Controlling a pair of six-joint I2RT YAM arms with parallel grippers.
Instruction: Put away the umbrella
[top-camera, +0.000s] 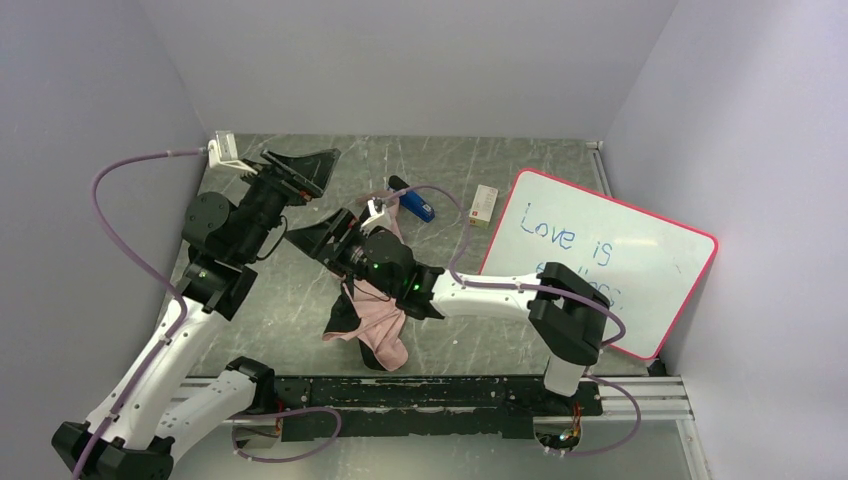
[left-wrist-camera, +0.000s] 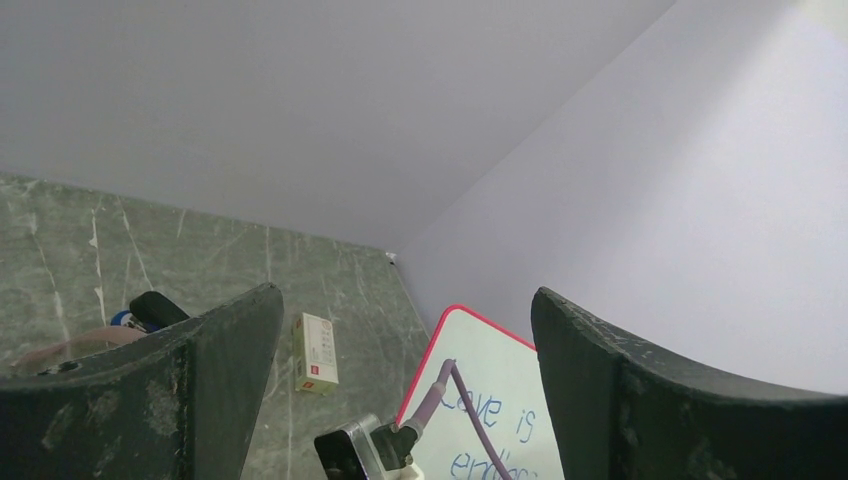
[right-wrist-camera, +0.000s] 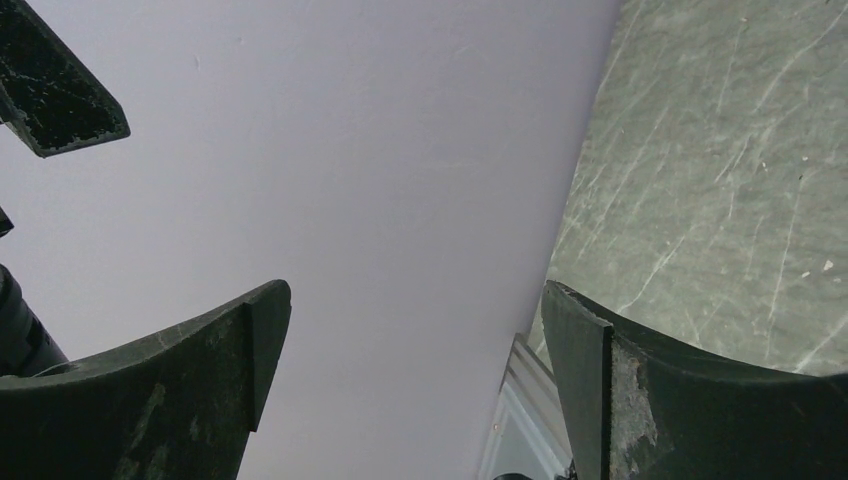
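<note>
while the umbrella (top-camera: 375, 325) is lying bundled below, left gripper (top-camera: 305, 172) and right gripper (top-camera: 322, 235) are hovering open and empty, likely needing to descend and grasp it.

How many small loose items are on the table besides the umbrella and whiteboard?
2. A blue-and-black stapler lies behind the right arm's wrist; a small white box sits by the far left corner of the whiteboard. That arm or the umbrella may hide more.
</note>
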